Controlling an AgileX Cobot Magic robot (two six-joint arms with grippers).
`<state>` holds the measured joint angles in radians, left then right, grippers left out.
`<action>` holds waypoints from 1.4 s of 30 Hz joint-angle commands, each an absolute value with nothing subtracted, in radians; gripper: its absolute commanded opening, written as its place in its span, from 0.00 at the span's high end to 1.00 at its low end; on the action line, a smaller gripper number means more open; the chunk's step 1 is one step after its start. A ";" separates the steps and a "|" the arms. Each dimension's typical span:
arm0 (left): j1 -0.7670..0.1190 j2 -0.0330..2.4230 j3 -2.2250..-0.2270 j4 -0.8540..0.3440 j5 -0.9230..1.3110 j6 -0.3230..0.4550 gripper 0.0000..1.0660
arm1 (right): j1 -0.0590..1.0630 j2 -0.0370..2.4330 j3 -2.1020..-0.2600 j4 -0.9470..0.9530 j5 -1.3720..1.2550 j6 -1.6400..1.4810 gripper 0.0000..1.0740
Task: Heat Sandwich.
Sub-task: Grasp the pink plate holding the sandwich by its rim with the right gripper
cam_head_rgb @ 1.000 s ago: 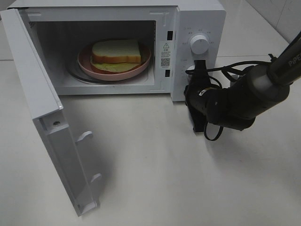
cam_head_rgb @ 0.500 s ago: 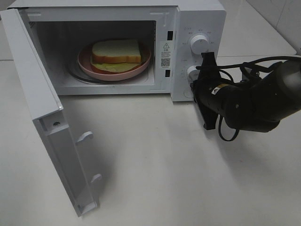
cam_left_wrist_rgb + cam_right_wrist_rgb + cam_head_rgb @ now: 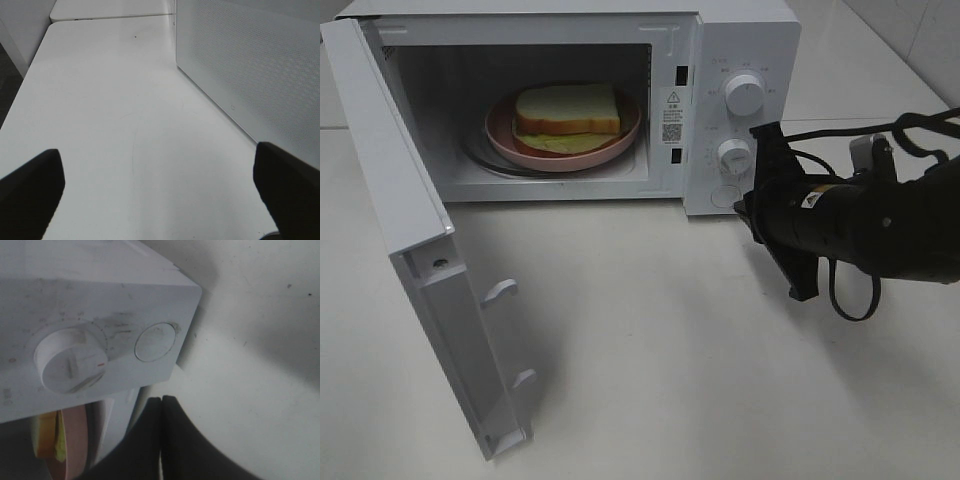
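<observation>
The sandwich, white bread over green and red layers, lies on a round pink plate inside the open microwave. My right gripper is shut with nothing in it, just right of the control panel, level with the round button and below the lower knob. The right wrist view shows the closed gripper under that knob and button, with an edge of the sandwich beside them. My left gripper is open over bare table and is out of the high view.
The microwave door stands swung out to the front left, with handle pegs on its inner face. The upper knob sits above the lower one. The perforated microwave wall runs beside the left gripper. The white table lies in front.
The right arm has drawn back to the right and slightly down from the control panel, uncovering the lower knob. The gripper stayed shut. The sandwich and door have not moved.
</observation>
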<state>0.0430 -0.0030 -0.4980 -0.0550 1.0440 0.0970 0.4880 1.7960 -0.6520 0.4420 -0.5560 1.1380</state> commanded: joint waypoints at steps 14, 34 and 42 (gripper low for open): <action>0.047 -0.030 -0.494 -0.056 1.035 0.096 0.09 | 0.487 1.582 -0.654 0.397 -0.093 0.401 0.98; 0.047 -0.030 -0.494 -0.056 1.035 0.096 0.09 | 0.487 1.547 -0.921 0.214 0.587 0.072 0.94; 0.047 -0.030 -0.494 -0.056 1.035 0.096 0.09 | 0.487 1.547 -1.025 0.135 0.693 -0.224 0.93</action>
<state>0.0430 -0.0030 -0.4980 -0.0550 1.0440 0.0970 0.4880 1.5570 -0.9970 0.1630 0.6620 -0.0940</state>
